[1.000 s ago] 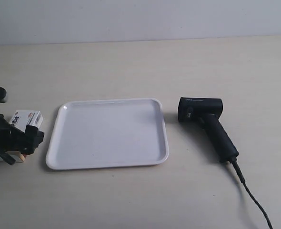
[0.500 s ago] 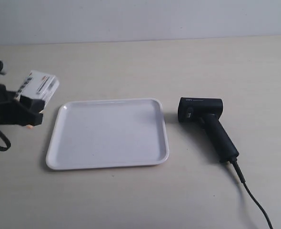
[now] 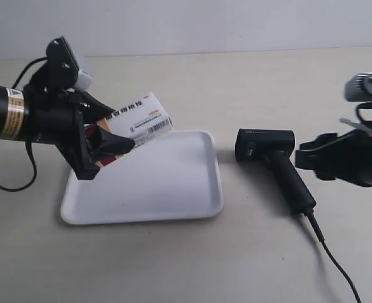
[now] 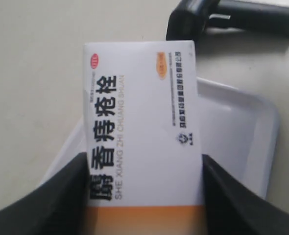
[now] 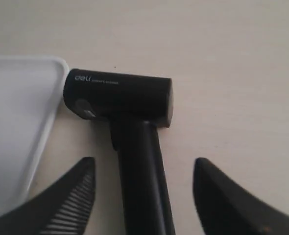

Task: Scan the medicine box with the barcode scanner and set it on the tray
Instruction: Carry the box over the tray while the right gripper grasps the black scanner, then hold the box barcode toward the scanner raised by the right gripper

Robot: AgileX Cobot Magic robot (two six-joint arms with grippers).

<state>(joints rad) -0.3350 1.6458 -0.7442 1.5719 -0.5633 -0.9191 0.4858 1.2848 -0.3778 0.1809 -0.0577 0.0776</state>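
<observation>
We see a bare test bench, likely a lab. A plain beige tabletop meets a blank pale wall.

Med box tilted above tray

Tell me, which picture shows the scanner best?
The exterior view: the whole scanner shows, head, handle and cable. The right wrist view shows head and part of the handle up close. The left wrist view catches part of the head and handle beyond the box.
</observation>
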